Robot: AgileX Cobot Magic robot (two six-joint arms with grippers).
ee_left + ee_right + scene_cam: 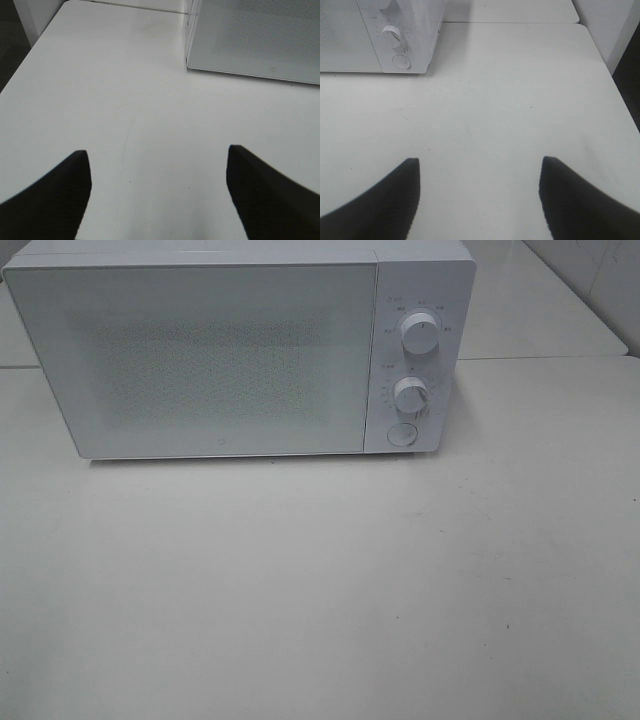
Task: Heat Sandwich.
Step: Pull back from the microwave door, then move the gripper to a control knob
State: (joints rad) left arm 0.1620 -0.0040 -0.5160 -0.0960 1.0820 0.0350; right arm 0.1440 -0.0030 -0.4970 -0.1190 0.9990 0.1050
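Observation:
The sandwich is out of view in all three frames. A white microwave (230, 350) stands at the back of the table with its door shut; two round knobs (421, 333) and a round button (401, 435) sit on its right panel. Neither arm shows in the high view. My left gripper (159, 195) hangs open over bare tabletop, near the microwave's (255, 37) front left corner, nothing between its dark fingers (55, 200). My right gripper (479, 200) is open too, empty, with the microwave's control panel (400, 40) ahead of it.
The white table (320, 590) spreads in front of the microwave. A second table surface (540, 300) lies behind, past a seam. The table's left edge (20, 65) and right edge (615, 80) drop to a dark floor.

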